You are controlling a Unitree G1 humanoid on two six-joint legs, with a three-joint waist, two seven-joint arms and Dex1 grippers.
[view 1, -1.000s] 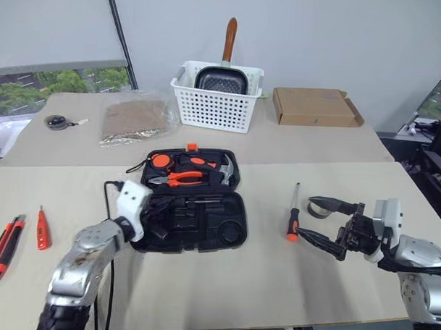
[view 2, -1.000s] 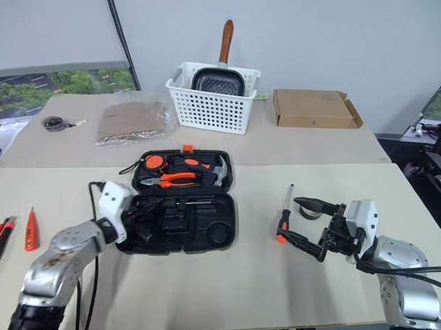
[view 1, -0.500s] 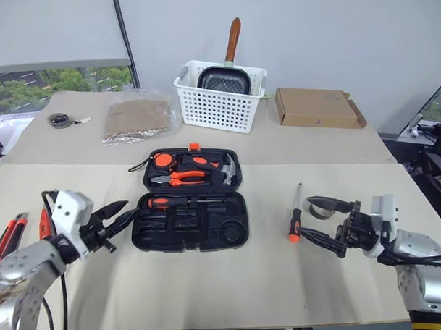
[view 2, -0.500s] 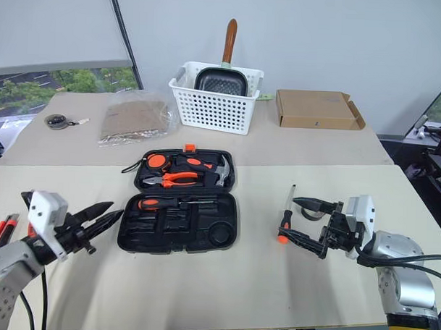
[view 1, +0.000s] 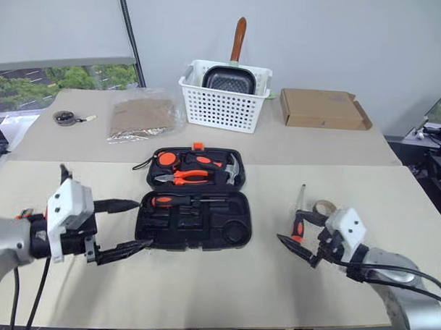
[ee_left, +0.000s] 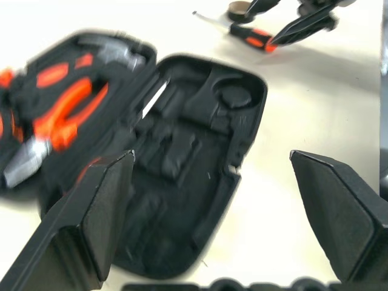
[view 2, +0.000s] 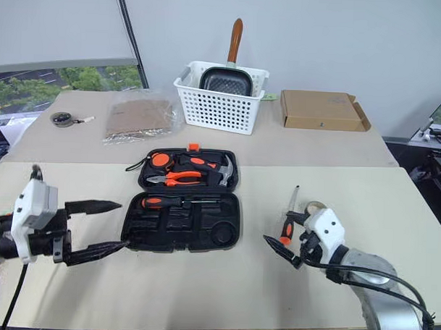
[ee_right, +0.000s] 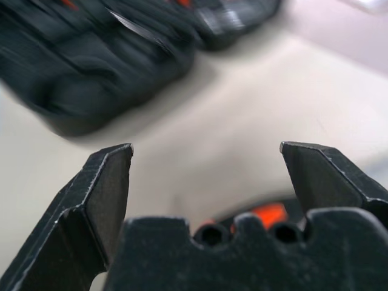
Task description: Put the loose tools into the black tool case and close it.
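Beside right gripper: screwdriver, tip seemingly rearward.

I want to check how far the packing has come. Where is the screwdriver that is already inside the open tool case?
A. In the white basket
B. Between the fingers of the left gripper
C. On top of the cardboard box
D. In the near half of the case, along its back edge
D: the screwdriver lies in the near half of the black tool case, just below the hinge line.
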